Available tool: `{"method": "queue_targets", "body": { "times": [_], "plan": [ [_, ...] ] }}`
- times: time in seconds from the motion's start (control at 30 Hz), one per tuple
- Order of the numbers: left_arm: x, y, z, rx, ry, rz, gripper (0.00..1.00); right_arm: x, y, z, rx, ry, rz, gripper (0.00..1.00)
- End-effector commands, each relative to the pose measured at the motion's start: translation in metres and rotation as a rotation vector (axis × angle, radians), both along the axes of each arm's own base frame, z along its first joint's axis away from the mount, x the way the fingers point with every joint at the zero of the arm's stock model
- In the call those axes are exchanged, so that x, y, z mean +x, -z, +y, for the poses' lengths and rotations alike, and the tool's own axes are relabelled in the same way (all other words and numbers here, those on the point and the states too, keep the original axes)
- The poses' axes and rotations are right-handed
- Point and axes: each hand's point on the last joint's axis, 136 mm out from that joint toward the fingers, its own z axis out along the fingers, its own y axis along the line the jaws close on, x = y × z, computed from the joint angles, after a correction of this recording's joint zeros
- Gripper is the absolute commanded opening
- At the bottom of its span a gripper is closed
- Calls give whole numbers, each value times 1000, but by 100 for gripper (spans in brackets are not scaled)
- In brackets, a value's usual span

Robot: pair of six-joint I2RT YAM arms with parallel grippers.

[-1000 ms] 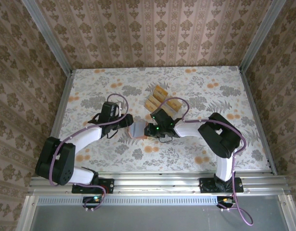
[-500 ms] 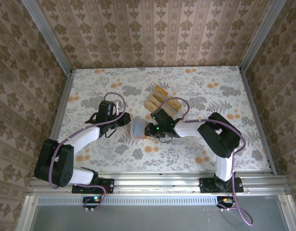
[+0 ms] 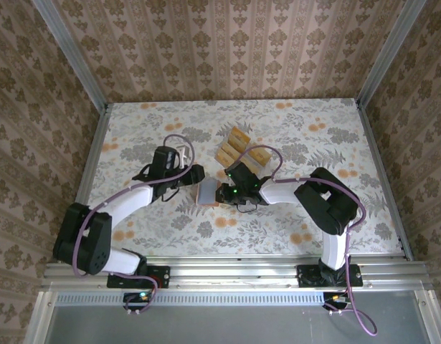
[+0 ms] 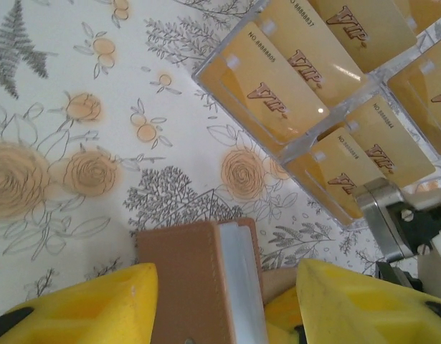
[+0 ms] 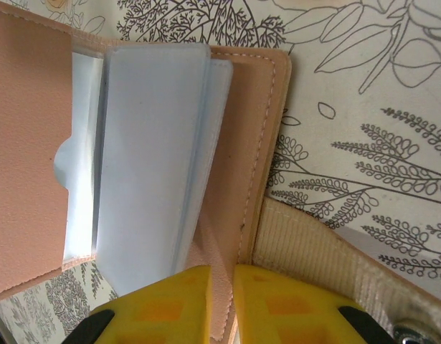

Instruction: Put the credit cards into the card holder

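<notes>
The salmon-pink card holder (image 3: 208,190) lies partly open at mid-table, its greyish clear sleeves (image 5: 148,143) fanned up. My right gripper (image 5: 221,276) is shut on the edge of the holder's right cover (image 5: 242,165). My left gripper (image 4: 226,271) stands open astride the holder's other cover (image 4: 184,279), with a gap on its right side. In the top view the left gripper (image 3: 194,174) is just left of the holder and the right gripper (image 3: 221,193) just right of it. Several golden credit cards (image 4: 277,93) marked VIP stand in a clear stand (image 3: 234,145) just beyond.
A beige strap (image 5: 328,258) of the holder lies on the flowered tablecloth (image 3: 134,136) by my right fingers. Patterned walls (image 3: 227,50) close in the back and sides. Open cloth stretches to the left and right of the arms.
My left gripper drew back left, then came in again to the holder and opened wider. The holder's left cover went from lying flat to raised. The right gripper kept its hold.
</notes>
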Motion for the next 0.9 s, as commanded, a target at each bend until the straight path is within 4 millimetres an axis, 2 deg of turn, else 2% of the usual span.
{"method": "queue_targets", "body": {
  "times": [0.0, 0.23, 0.6, 0.7, 0.83, 0.87],
  "plan": [
    [2, 13, 8, 93, -8, 24, 52, -6, 31, -17, -76, 40, 56, 19],
    [-2, 27, 18, 113, -41, 51, 43, -6, 32, -17, -77, 43, 57, 19],
    [-2, 39, 46, 110, -117, 81, 37, -7, 36, -20, -82, 51, 64, 19],
    [0, 20, 36, 77, -77, 27, 40, -7, 36, -19, -81, 49, 65, 19],
    [1, -17, 12, 97, 16, -83, 55, -8, 36, -21, -84, 51, 66, 19],
    [-6, -21, -4, 115, 75, -93, 57, -8, 37, -21, -85, 49, 67, 19]
  ]
}}
